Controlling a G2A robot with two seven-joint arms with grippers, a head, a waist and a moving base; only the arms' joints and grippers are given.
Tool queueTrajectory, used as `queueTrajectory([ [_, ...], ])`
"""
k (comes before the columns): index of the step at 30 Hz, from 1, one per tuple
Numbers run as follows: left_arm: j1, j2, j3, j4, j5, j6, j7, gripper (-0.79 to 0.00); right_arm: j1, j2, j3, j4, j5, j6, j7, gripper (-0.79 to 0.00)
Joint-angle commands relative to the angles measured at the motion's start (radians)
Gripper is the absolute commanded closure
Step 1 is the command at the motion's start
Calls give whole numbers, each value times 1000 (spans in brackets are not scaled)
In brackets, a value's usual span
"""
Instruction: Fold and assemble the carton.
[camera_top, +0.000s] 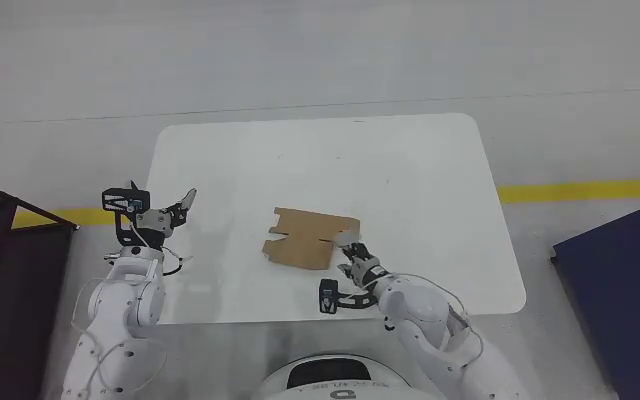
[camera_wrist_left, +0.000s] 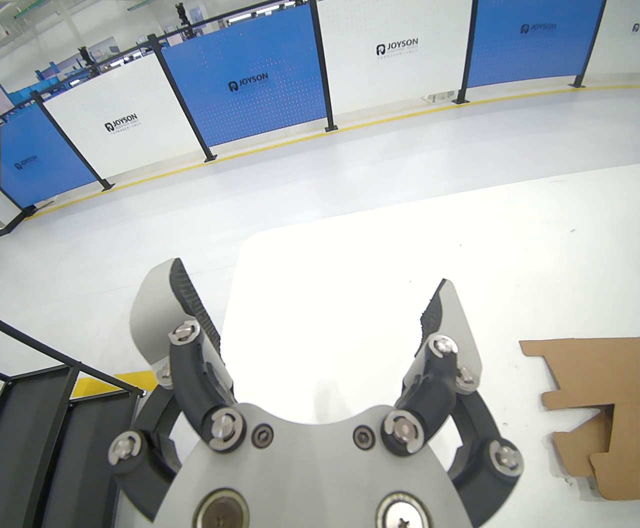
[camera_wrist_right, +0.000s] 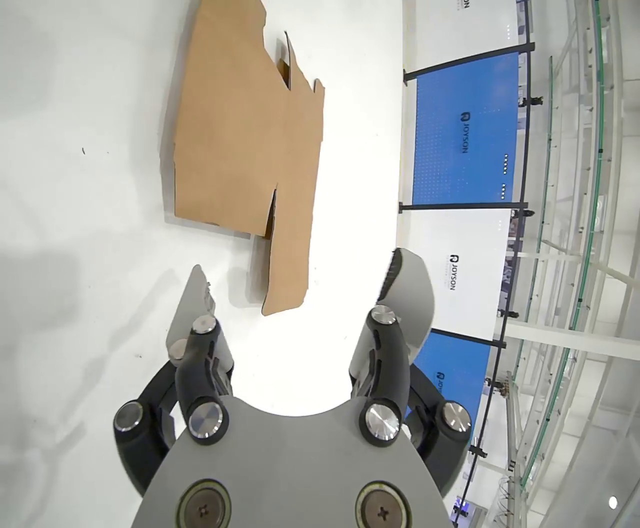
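Nothing was folded yet: the carton (camera_top: 308, 238) lay flat near the middle of the surface (camera_top: 420, 170). The right claw (camera_top: 352, 258) gaped empty at the carton's five o'clock corner. The left claw (camera_top: 160, 205), likewise spread and empty, hung well apart at nine o'clock.

Flat unfolded brown carton (camera_top: 308, 240) on white counter (camera_top: 420, 170), toward near edge. Left gripper (camera_top: 162, 196) over counter's left edge, fingers (camera_top: 186, 202) spread, well apart from carton. Right gripper (camera_top: 352, 256) just beside carton's near right corner.
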Motion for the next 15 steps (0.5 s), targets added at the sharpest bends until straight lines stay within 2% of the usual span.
queueTrajectory([
  [1,0,0,0,0,0,0,0,-785,18,-5,-9,26,8,3,24,-409],
  [9,0,0,0,0,0,0,0,-785,73,-21,-37,109,42,4,86,-363],
  [15,0,0,0,0,0,0,0,-785,95,-29,-52,136,36,22,129,-360],
])
